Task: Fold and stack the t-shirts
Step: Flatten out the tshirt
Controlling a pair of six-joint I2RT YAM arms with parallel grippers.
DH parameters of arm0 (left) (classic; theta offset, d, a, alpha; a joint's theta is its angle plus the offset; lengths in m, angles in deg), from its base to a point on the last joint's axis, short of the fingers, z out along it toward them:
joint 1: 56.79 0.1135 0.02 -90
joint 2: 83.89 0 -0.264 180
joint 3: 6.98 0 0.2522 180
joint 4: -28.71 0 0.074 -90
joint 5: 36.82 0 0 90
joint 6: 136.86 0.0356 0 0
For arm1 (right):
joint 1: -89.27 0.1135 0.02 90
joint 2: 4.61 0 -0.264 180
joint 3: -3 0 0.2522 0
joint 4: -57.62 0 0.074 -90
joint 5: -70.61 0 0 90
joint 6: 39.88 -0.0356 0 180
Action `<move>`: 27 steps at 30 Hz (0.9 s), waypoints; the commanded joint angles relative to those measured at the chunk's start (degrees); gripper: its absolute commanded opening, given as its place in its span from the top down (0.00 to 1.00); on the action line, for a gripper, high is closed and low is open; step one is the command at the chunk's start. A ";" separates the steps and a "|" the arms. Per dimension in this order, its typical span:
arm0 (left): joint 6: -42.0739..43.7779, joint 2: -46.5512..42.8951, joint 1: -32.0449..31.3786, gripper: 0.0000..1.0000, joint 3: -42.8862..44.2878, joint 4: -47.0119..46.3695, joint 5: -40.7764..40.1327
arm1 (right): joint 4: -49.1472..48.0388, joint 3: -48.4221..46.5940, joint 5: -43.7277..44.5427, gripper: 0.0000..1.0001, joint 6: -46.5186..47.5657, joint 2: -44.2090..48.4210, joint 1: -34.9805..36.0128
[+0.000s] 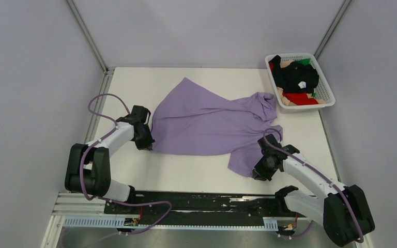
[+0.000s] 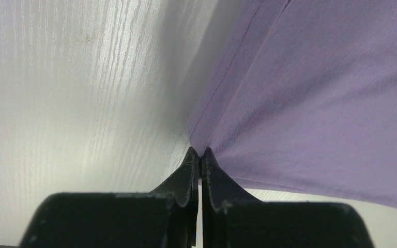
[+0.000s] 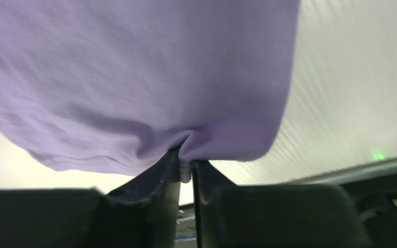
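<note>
A: Whereabouts of the lavender t-shirt (image 1: 207, 121)?

B: Spread rumpled on the table (image 1: 186, 178), just left of the basket (image 1: 332, 98) and a little nearer the arms. One bunched end close to the basket, seemingly not touching.

A: And the other t-shirts (image 1: 295, 77)?

B: Heaped inside the basket: black, red, beige, a scrap of green.

A: Grips?

B: Left gripper (image 2: 200, 152) clamped tight on the hem corner farthest from the basket, no gap to be seen. Right gripper (image 3: 186, 161) nipped onto a puckered fold of the flap lying nearer the arms than the basket, with only a sliver between the fingers, and that stuffed with cloth.

A: Handling?

B: Light, limp, thin knit, at a guess. Bound to sag and crease between the two pinches. Unlikely to slip, though, and nothing fragile about it. Best taken at hems, seams and corners, then drawn gently apart to flatten.

A: Room to work?

B: Plenty of bare table left of the basket and nearer the arms. Tighter toward the basket itself. Worth minding the table's edge just right of the basket, and worth keeping loose cloth off the lattice rim to avoid a snag.
</note>
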 commanded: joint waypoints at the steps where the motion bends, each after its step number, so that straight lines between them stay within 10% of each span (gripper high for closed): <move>1: -0.86 -1.38 -0.22 1.00 -0.39 0.08 -0.38 | -14.08 0.18 8.46 0.92 0.56 -2.65 0.18; 19: -2.42 -18.56 -0.22 1.00 14.83 -2.40 5.78 | -17.04 -27.26 32.80 1.00 23.86 6.03 -2.77; 27: -4.52 -24.31 -0.20 1.00 27.84 -7.70 6.38 | -33.17 -36.72 36.68 1.00 37.60 18.08 -2.84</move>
